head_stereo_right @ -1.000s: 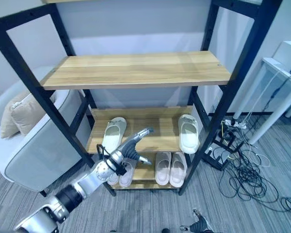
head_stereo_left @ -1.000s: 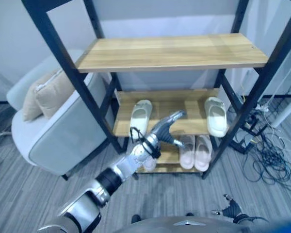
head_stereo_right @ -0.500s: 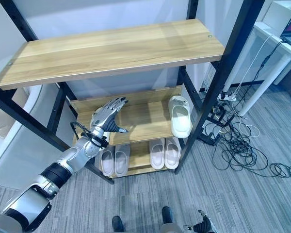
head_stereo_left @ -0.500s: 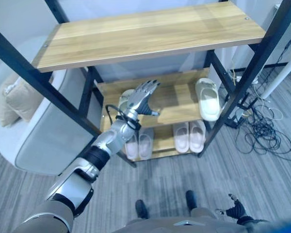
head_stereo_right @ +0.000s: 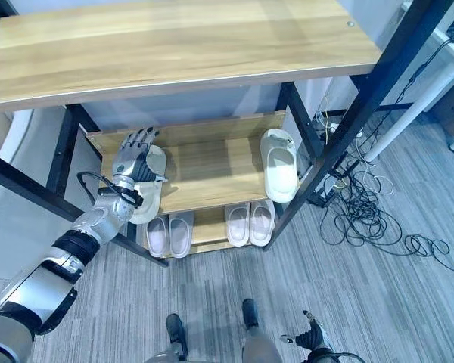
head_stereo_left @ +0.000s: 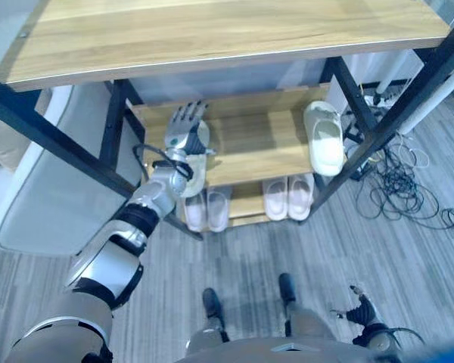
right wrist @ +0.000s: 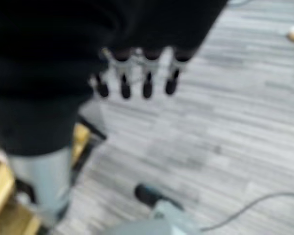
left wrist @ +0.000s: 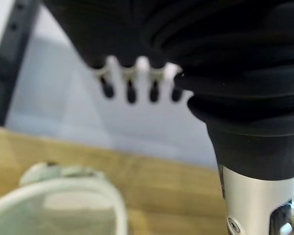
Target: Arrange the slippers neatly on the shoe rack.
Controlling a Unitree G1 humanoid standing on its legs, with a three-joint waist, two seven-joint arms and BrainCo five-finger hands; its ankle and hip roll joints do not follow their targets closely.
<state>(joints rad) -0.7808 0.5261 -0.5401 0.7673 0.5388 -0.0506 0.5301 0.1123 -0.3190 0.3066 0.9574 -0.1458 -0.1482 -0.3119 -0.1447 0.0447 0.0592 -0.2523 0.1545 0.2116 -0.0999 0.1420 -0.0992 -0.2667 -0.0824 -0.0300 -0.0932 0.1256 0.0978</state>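
Pale-green left slipper (head_stereo_right: 150,189) lay on the rack's middle shelf (head_stereo_right: 212,170) under the left hand (head_stereo_right: 132,160), fingers spread, holding nothing; its mate (head_stereo_right: 278,165) lay well apart. Next, judging by this: grasp and shift it alongside.

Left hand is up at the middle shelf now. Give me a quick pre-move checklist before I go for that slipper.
1. Left hand over the left pale green slipper on the middle shelf: ok, it shows above the slipper's far end.
2. Left hand's fingers straight, nothing held: ok.
3. Contact with the slipper: cannot tell.
4. Right pale green slipper lies at the shelf's right end, apart from the left one: not ok, pair still split.
5. Bottom shelf pairs and sit side by side: ok.
6. Right hand hanging beside the body, fingers straight, away from the rack: ok.
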